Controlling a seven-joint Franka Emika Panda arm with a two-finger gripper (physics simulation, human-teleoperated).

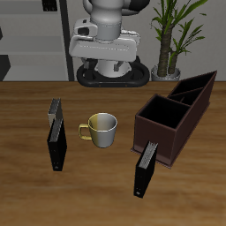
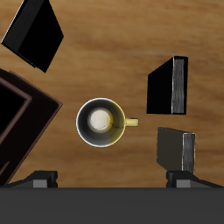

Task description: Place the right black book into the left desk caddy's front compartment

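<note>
Wood-grain tabletop (image 1: 106, 190) fills the scene, with a potted plant (image 1: 172, 35) behind its back edge. The right black book (image 1: 56, 146), a tall slim black hardcover with a pale grey page edge, stands upright about midway between the front and back edges, just in front of a smaller grey book (image 1: 55, 110). It is untouched and well apart from the gripper (image 2: 112, 178), whose two fingers (image 2: 39, 179) are spread wide with nothing between them, above a cream ceramic mug (image 1: 102, 129). The mug's handle points toward the book. The left desk caddy (image 1: 155, 141), a long dark brown box, sits beyond the mug toward the opposite side edge, with a second black book (image 1: 145, 170) just before it, near the front edge.
</note>
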